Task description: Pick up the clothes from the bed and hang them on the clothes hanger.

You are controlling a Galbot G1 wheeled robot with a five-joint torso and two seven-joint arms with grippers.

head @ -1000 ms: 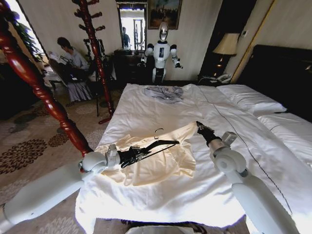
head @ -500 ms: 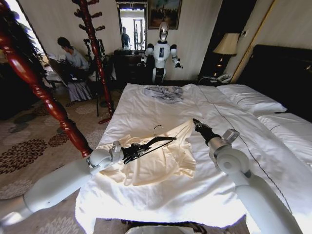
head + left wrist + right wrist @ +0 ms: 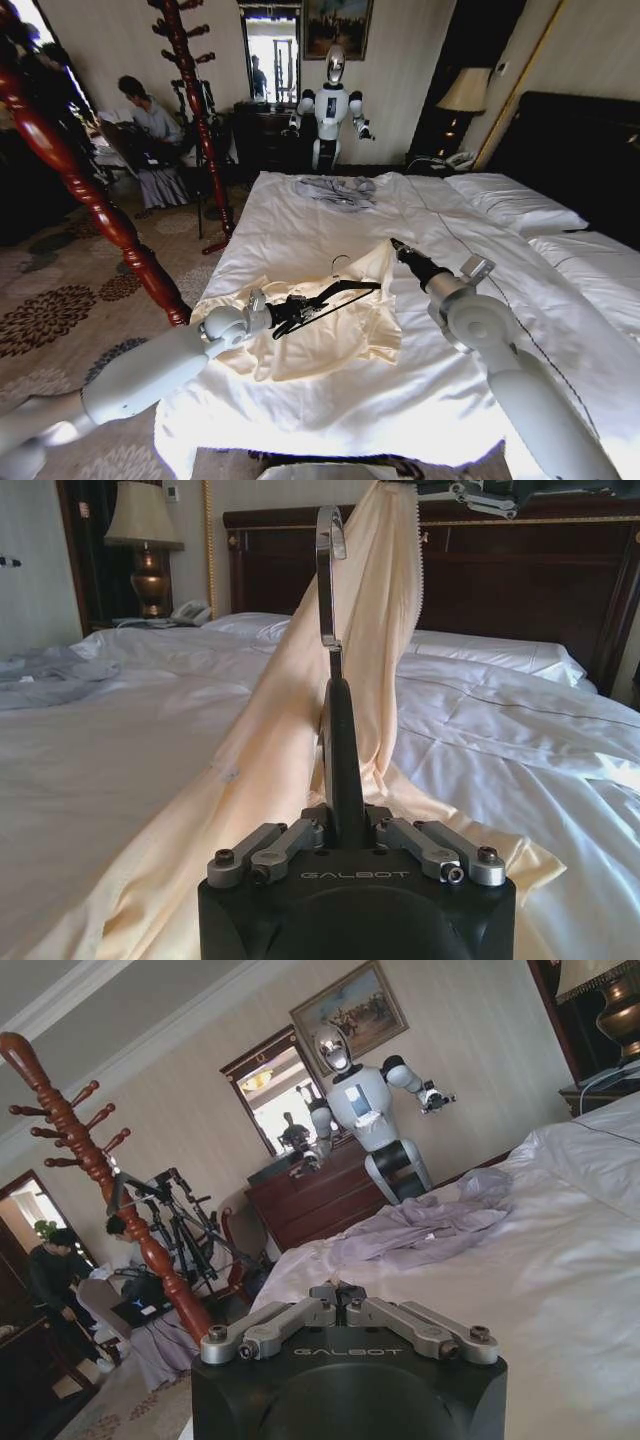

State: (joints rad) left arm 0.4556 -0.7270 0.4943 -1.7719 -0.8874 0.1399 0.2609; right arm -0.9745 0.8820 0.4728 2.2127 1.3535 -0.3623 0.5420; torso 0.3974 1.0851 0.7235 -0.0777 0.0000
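Cream clothes point(image 3: 330, 330) lie rumpled on white bed point(image 3: 300, 225), black hanger point(image 3: 335, 293) above.

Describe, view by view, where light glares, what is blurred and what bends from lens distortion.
Head view: the window at top left is blown out, and the coat stand bows from wide-angle distortion. Left wrist view: the clothes hanger has glare on its hook. Right wrist view: the right tool looks soft up close.

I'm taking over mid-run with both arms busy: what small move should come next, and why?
Probably ease the left gripper forward, sliding the black hanger into the cream garment. The right gripper holds one edge lifted off the bed, and the hanger's hook sits just beside that raised fabric, not yet inside it.
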